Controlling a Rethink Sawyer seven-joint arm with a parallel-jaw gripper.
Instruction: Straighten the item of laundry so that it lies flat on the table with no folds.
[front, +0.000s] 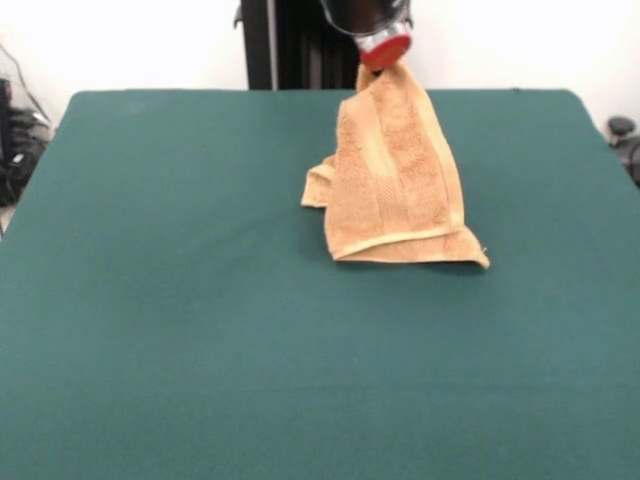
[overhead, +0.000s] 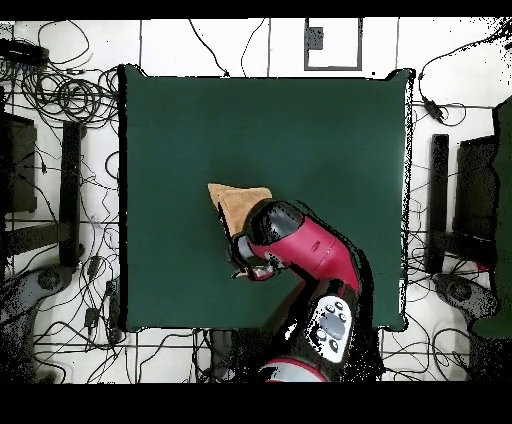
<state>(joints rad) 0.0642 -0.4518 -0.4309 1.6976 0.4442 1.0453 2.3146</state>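
The golden-tan towel (front: 395, 180) hangs by its top corner from my gripper (front: 384, 58) at the top of the front view. Its lower edge with the woven band rests on the dark green table (front: 200, 330), and a folded part bunches at its left side. The gripper is shut on the towel's top corner and lifts it into a cone shape. In the overhead view only a wedge of the towel (overhead: 237, 199) shows; the red arm (overhead: 300, 250) covers the rest.
The robot's black pedestal (front: 290, 40) stands behind the table's far edge. Cables and equipment (overhead: 60, 150) lie on the floor on both sides of the table.
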